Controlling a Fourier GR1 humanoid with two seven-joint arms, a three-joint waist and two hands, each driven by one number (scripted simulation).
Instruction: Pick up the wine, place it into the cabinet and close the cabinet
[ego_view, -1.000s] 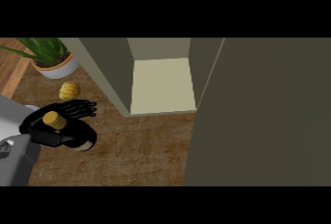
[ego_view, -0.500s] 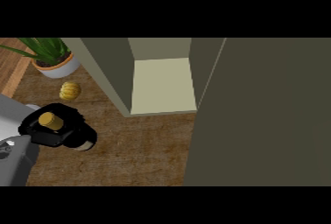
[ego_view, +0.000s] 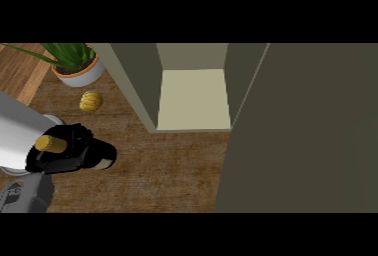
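Left hand (ego_view: 63, 152) curled round the wine (ego_view: 53, 145) — cork up, on the desk (ego_view: 170, 170) left of the open cabinet (ego_view: 193, 100) — so the pick-up appears in hand; next move: lift and carry it onto the shelf.

1 head view; steeply down; counter (ego_view: 170, 165)

no readable text, labels or numbers
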